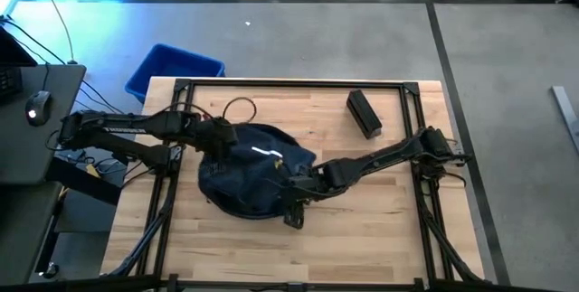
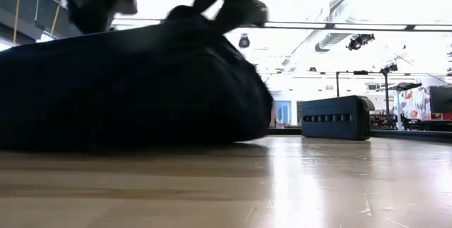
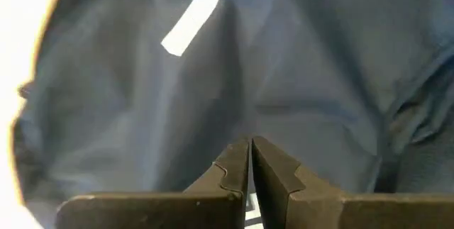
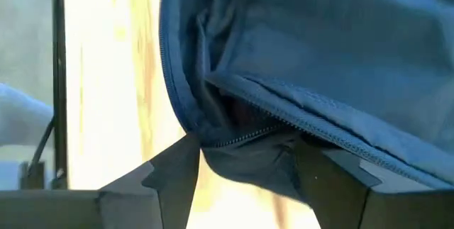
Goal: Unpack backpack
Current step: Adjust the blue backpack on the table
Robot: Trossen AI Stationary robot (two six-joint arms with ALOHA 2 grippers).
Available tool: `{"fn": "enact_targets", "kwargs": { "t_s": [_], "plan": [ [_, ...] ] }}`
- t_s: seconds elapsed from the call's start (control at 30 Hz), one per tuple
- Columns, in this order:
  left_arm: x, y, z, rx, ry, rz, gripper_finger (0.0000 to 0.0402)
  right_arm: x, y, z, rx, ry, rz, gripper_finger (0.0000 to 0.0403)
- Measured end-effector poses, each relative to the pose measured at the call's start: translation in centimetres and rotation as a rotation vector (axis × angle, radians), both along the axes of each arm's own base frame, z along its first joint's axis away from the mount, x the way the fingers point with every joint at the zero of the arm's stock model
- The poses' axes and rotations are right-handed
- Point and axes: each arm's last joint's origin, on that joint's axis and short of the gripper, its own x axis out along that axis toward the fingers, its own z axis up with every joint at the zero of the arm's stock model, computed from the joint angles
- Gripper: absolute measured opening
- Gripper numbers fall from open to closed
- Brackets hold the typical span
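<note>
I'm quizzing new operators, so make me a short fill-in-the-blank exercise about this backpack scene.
1. The backpack lies on the ____ table.
2. The left gripper has its jaws ____ over the backpack's fabric.
3. The right gripper has open jaws astride the backpack's ____ edge.
4. The black box lies ____ the backpack.

Missing words: wooden; shut; zipper; apart from

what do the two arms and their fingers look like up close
Both arms are dark, slim, jointed links, the left arm and the right arm alike, with thin black cables along them. The left gripper has dark angular fingers with stepped inner edges. The right gripper has flat dark fingers with slanted tips.
</note>
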Motion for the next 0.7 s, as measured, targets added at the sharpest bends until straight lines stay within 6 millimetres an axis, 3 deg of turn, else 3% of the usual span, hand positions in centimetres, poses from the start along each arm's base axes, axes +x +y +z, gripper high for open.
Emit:
{"fn": "enact_targets", "kwargs": {
  "t_s": [0.2, 0.33, 0.47, 0.57, 0.7],
  "plan": [
    [-1.9, 0.1, -5.4, 0.051, 0.15, 0.118, 0.0, 0.7, 0.1, 1.0, -0.095, -0.133, 0.201, 0.0202],
    [-0.6, 0.2, -5.2, 0.061, 0.035, 0.111, 0.0, 0.1, 1.2, 1.7, -0.165, -0.119, 0.34, 0.0202],
    [0.5, 0.2, -4.8, 0.105, -0.085, 0.039, 0.0, -0.5, 1.8, 2.2, -0.369, -0.088, 0.345, 0.0202],
    [0.5, 0.3, -4.7, 0.113, -0.095, 0.055, 0.0, -0.7, 1.2, 1.9, -0.462, -0.035, 0.417, 0.0202],
    [0.4, 0.2, -4.7, 0.064, -0.079, 0.071, 0.0, -0.4, -0.3, 0.1, -0.56, 0.081, 0.546, 0.0202]
  ]
}}
